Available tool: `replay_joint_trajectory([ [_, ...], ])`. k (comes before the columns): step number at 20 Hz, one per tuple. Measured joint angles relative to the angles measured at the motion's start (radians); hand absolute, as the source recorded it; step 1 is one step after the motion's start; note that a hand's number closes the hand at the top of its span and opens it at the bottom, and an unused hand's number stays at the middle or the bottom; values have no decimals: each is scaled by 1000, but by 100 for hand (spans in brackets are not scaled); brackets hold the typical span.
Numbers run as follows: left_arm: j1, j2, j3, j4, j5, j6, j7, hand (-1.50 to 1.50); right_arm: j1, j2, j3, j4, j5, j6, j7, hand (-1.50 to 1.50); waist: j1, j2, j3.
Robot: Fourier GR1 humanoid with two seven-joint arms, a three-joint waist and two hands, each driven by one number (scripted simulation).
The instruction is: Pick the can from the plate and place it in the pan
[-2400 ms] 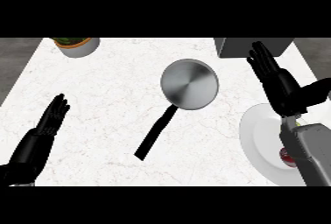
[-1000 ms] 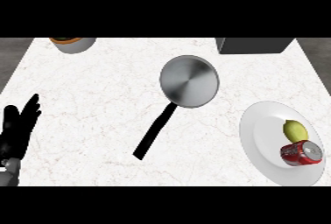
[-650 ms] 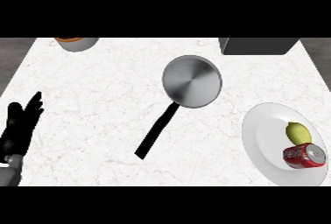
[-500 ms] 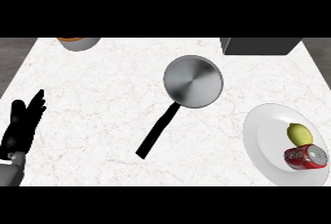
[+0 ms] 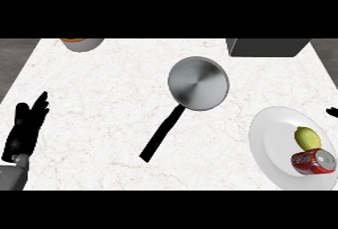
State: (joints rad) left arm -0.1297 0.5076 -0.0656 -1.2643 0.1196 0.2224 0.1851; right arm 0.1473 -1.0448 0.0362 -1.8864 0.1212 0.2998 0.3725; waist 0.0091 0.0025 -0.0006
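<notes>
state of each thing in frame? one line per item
can: on its side, on the plate
plate: holds can and yellow-green fruit
pan: empty, handle pointing toward the robot
left hand: open, resting at left edge
right hand: only fingertips at right edge, state unclear

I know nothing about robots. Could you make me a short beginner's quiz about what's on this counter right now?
1. True or false: the red can already lies in the pan.
2. What shares the white plate with the can? A) a yellow-green fruit B) a spoon C) a cup
3. Fill in: the pan's black handle points toward the view's lower ____.

Key: 1. False, the can lies on the plate and the pan holds nothing. 2. A. 3. Left. The left hand rests open at the counter's left edge.
</notes>
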Motion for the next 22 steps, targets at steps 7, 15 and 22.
replay_joint_trajectory([
  [7,1,-14,40,5,-25,-34,9,0,-24,124,56,59,177,22,5,-150,-7,-2,0],
  [15,23,-45,76,-22,-68,-57,26,0,-50,206,40,117,311,102,-13,-150,-9,-3,1],
  [22,10,-66,110,-32,-98,-83,46,0,-42,293,28,158,416,123,-71,-150,-10,-3,1],
])
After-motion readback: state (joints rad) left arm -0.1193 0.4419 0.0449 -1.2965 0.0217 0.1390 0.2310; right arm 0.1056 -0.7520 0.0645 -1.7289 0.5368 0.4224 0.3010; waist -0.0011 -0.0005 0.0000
